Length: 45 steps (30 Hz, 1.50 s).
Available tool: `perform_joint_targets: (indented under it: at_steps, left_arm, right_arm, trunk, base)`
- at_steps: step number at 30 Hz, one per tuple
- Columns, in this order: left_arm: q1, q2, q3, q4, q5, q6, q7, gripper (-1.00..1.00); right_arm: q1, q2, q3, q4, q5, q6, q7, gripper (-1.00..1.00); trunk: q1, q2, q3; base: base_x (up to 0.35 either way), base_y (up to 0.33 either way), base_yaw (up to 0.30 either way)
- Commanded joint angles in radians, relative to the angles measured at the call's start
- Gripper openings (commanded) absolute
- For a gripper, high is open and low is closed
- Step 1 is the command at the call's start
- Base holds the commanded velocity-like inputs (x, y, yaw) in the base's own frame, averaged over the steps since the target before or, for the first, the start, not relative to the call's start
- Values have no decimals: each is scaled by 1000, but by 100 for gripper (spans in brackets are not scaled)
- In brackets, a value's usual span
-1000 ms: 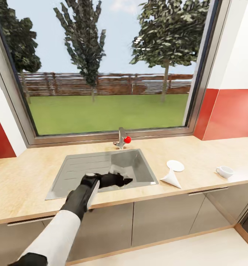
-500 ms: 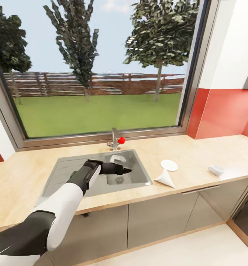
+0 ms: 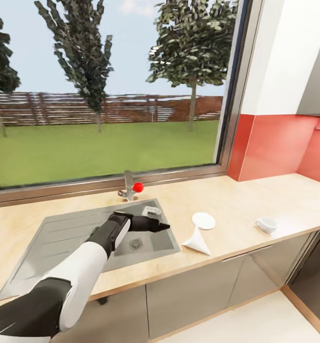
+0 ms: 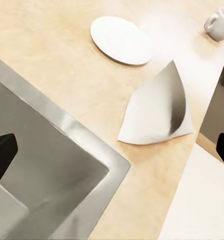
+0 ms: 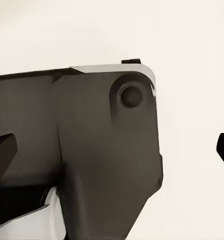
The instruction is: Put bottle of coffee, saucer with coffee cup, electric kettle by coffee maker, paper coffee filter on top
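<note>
head view has the left arm stretched out low over the sink (image 3: 60,238), its left gripper (image 3: 161,225) pointing across the basin toward the paper coffee filter (image 3: 196,242). the fingers look spread with nothing between them, though the tips are small here. just beyond the fingertips the filter lies on its side on the kitchen countertop (image 3: 255,200), the saucer (image 3: 204,220) just behind it, the coffee cup (image 3: 266,225) well apart. no writing is legible. the right gripper's fingers (image 5: 2,152) sit wide apart, empty.

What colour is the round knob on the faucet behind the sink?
The knob is bright red, on a grey metal faucet. It shows best in the head view.
</note>
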<state>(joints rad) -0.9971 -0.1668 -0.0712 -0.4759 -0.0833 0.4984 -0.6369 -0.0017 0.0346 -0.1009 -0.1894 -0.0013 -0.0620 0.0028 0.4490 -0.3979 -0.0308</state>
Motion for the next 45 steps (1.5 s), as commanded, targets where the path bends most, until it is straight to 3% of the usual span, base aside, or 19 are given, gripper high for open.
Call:
perform_joint_targets:
  at_steps: [1, 4, 10, 14, 19, 27, 28, 29, 45]
  left_arm:
    - [0, 0, 2, 0, -9, 4, -6, 100]
    - [13, 0, 1, 1, -9, 2, -9, 100]
    - [55, 3, -5, 2, -9, -81, -14, 100]
    - [65, 4, -7, 2, -10, -91, -22, 100]
    - [68, 7, -9, 2, -15, -91, -95, 100]
    - [69, 31, -10, 5, -18, -86, -197, 100]
    - [69, 50, -11, 6, -20, -85, -256, 100]
    - [69, 54, -12, 6, -21, -85, -263, 100]
    - [117, 66, -15, 7, -26, -95, -271, 100]
  right_arm:
    - [-1, 1, -6, -1, 0, -2, 0, 100]
    - [-1, 1, -6, -1, 0, -2, 0, 100]
    - [-1, 1, -6, -1, 0, -2, 0, 100]
    - [-1, 1, -6, 0, 1, -2, 0, 100]
    - [-1, 1, -6, 1, 1, -2, 0, 100]
    - [-1, 1, -5, 1, 1, -2, 0, 100]
    - [-1, 1, -6, 1, 1, -2, 0, 100]
    - [-1, 1, -5, 1, 1, -2, 0, 100]
    - [0, 1, -5, 2, 1, -2, 0, 100]
  trunk:
    - [1, -2, -2]
    - [1, -2, -2]
    - [1, -2, -2]
    - [1, -2, -2]
    - [1, -2, -2]
    - [1, -2, -2]
    - [1, -2, -2]
    - [1, -2, -2]
    - [1, -2, -2]
  base:
    - [188, -87, -229]
    - [103, -37, -260]
    - [9, -3, -280]
    - [1, 0, -137]
    - [0, 0, -18]
    - [0, 0, -1]
    - [0, 0, 0]
    - [0, 0, 0]
    - [81, 0, 0]
